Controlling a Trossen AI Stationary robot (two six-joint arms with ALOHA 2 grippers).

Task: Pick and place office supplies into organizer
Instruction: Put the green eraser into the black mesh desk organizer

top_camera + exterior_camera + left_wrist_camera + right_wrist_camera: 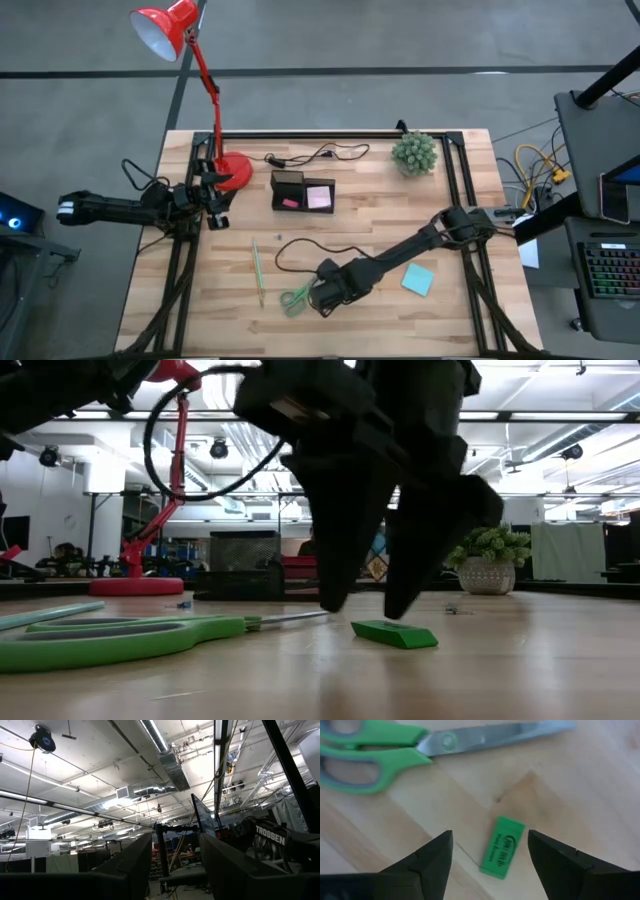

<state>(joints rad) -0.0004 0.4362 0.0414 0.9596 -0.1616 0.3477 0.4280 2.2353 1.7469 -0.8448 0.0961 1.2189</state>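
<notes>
A wood-plank worktop (400, 310) stands in an open workshop. Near its front edge, a green eraser (502, 847) lies flat beside the scissors (385, 750), between the right fingers (437, 857), spread apart. The left fingers (125, 865) gape too.

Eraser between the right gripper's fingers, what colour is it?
Green eraser with dark print; right wrist view.
</notes>
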